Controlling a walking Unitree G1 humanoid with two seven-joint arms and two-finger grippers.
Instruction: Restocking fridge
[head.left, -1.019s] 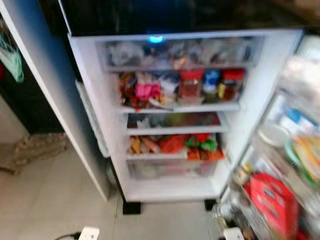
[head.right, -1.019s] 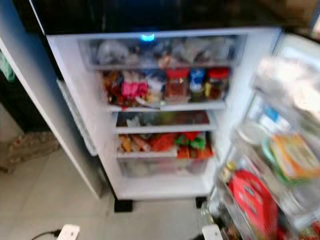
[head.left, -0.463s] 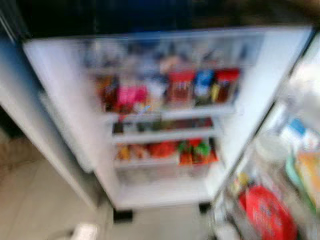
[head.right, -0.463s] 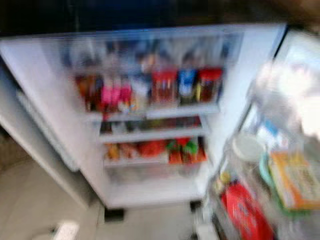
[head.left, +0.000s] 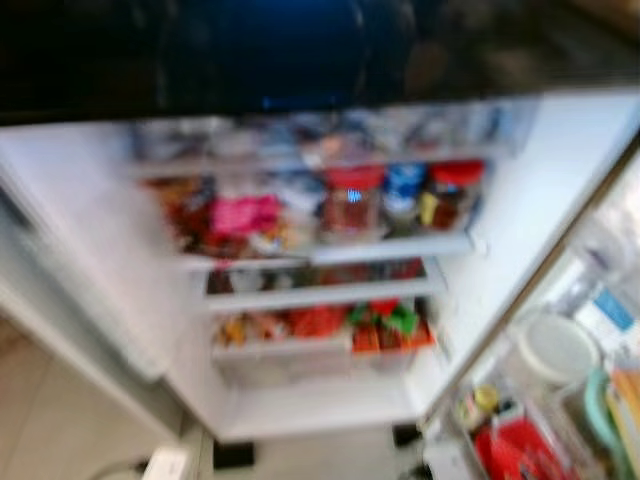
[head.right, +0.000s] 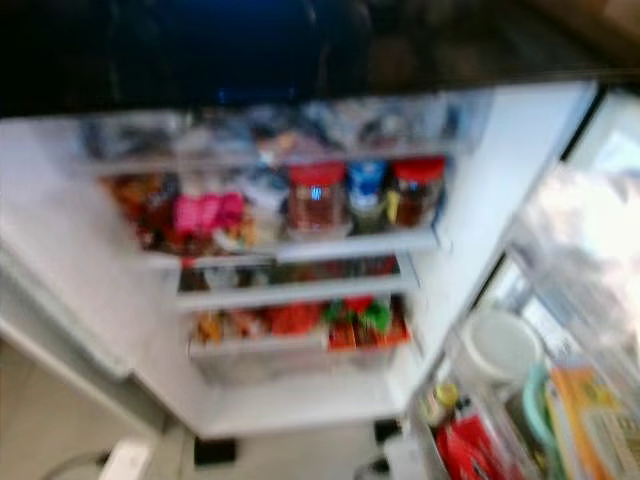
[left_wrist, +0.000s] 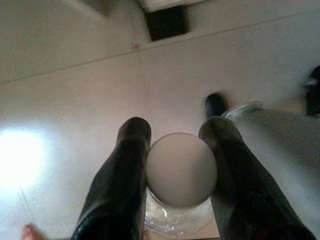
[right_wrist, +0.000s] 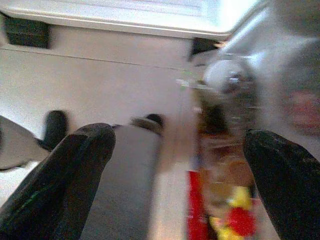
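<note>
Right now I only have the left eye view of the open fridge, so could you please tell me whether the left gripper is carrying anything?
Observer: Yes. The left gripper is shut on a clear jar with a round white lid, held above the tiled floor.
Operator: Thank you. And is the right gripper holding anything?
Observer: No. The right gripper is open, with nothing between its fingers.
Operator: What is it pointing at?
Observer: The floor by the fridge's bottom edge, next to blurred items in the door racks.
</note>
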